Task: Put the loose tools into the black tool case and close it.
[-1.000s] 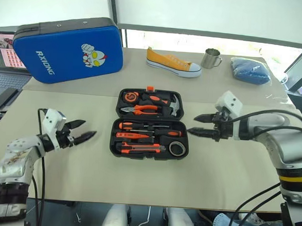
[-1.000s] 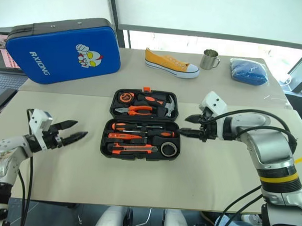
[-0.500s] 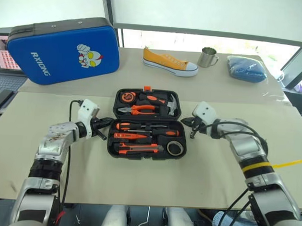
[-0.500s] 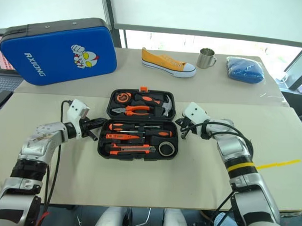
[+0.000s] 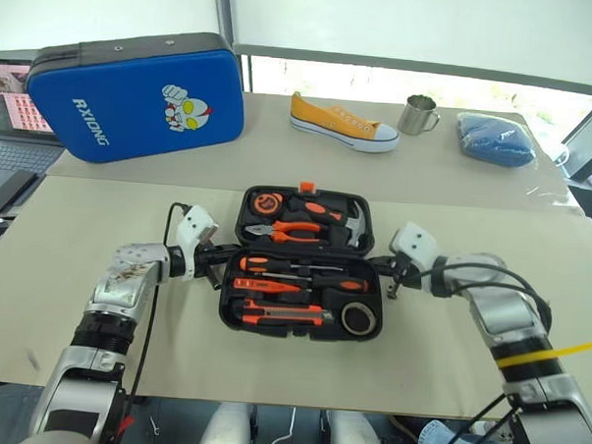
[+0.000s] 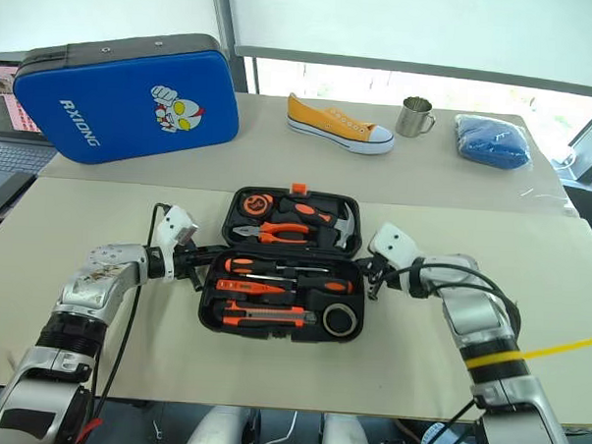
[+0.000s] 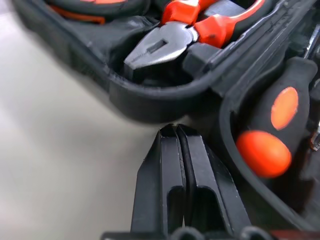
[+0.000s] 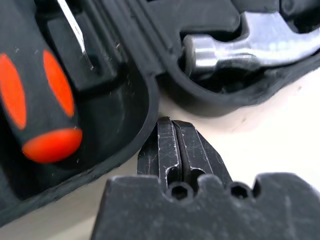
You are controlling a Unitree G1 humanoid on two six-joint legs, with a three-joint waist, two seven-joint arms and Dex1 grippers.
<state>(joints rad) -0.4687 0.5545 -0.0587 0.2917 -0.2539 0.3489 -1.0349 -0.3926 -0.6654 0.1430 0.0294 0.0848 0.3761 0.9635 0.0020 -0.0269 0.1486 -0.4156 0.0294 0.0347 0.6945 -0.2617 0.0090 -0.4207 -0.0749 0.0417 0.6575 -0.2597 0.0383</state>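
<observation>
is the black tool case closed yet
No, the black tool case lies open flat on the table, with the pliers and hammer showing in its far half.

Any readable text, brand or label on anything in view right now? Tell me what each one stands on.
"RXIONG": white letters on the blue case, beside a printed cartoon figure.
Laptop screen: content too small to read.
Black tool case, yellow shoe and metal mug: no readable marking.
</observation>
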